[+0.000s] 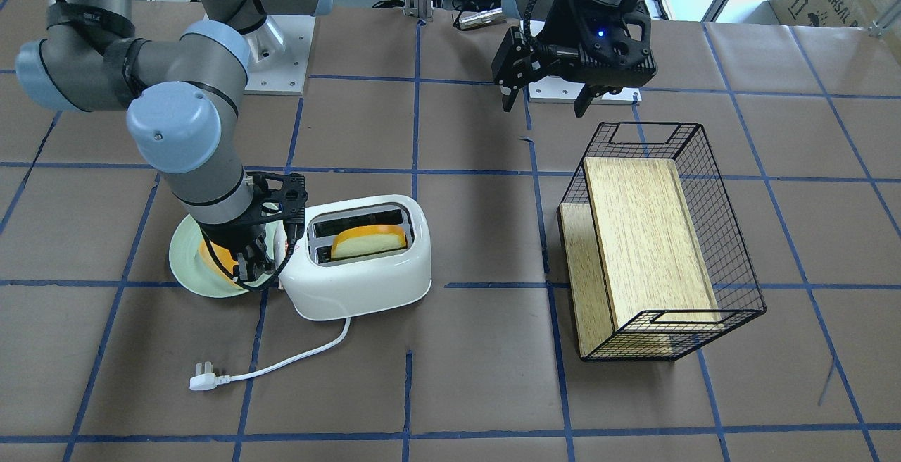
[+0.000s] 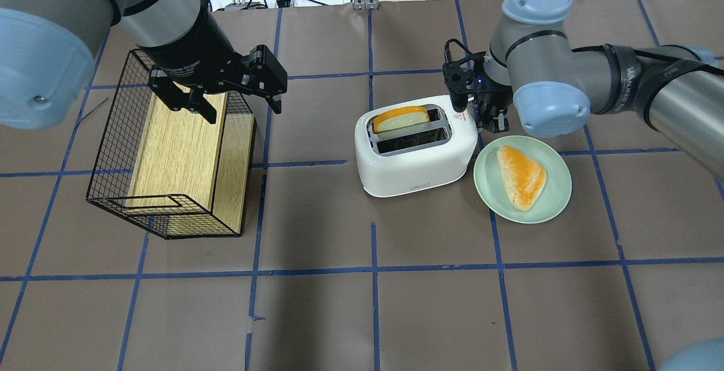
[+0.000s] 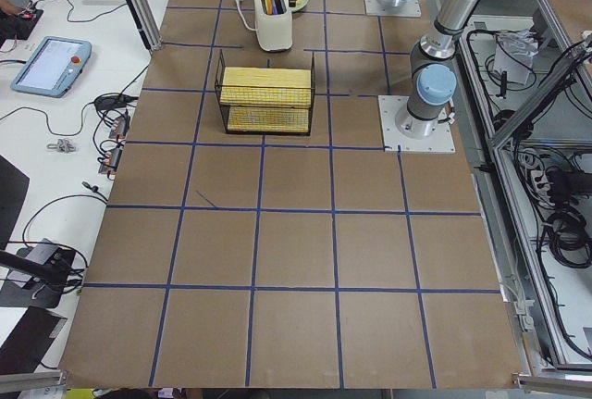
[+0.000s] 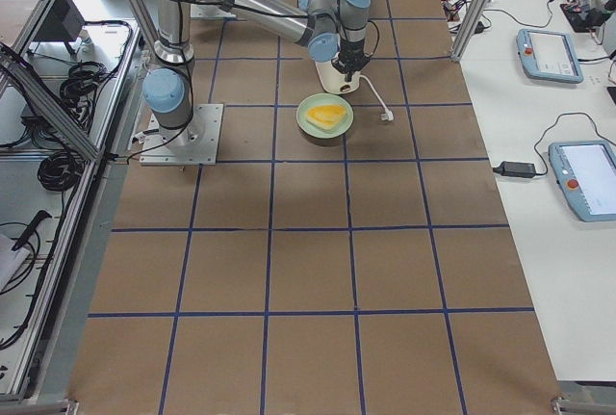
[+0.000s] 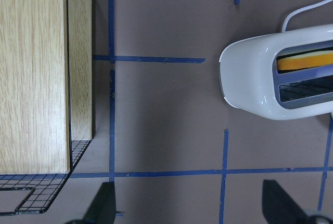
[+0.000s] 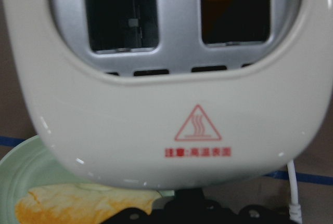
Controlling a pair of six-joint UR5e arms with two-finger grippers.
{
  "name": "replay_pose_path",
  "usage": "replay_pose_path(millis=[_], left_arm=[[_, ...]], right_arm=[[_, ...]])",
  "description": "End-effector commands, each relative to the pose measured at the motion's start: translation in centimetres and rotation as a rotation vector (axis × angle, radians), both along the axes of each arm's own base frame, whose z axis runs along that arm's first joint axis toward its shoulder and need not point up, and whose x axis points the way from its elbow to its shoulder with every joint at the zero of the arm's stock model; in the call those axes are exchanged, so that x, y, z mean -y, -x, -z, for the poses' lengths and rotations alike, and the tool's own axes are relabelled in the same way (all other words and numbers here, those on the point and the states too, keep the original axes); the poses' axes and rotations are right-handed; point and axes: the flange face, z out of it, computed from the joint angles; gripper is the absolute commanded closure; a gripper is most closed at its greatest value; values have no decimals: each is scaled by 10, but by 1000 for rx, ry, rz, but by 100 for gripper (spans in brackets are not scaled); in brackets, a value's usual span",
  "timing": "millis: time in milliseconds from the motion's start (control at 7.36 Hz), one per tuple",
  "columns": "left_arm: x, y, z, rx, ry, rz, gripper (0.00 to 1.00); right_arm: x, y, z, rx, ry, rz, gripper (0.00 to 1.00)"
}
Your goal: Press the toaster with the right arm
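Note:
The white toaster [image 1: 359,275] [image 2: 418,162] stands left of centre in the front-facing view, with a bread slice [image 1: 369,240] sticking up from one slot. My right gripper [image 1: 255,265] [image 2: 493,122] points down at the toaster's end, beside the red warning triangle [image 6: 197,122], fingers together. Its lever is hidden by the gripper. The toaster end fills the right wrist view [image 6: 171,94]. My left gripper [image 1: 545,104] [image 2: 243,108] is open and empty, above the basket's edge. The toaster also shows in the left wrist view [image 5: 250,73].
A pale green plate [image 2: 557,190] with a bread slice [image 2: 523,176] sits against the toaster under my right wrist. The toaster's cord and plug [image 1: 204,381] lie unplugged in front. A black wire basket [image 1: 732,236] holding wooden boards [image 1: 644,236] stands upright.

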Motion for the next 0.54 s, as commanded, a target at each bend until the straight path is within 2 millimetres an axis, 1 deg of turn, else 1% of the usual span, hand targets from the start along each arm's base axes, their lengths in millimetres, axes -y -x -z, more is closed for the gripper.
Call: replay_pose_path(millis=[0, 136, 272, 407], left_arm=[[0, 0, 0, 0, 0, 0, 0], [0, 0, 0, 0, 0, 0, 0], [0, 0, 0, 0, 0, 0, 0], [0, 0, 0, 0, 0, 0, 0]], right_arm=[[-7, -2, -48, 15, 58, 168, 91], [-14, -4, -58, 10, 76, 218, 85], [-18, -4, -73, 18, 93, 280, 85], [-26, -4, -80, 31, 63, 401, 86]])
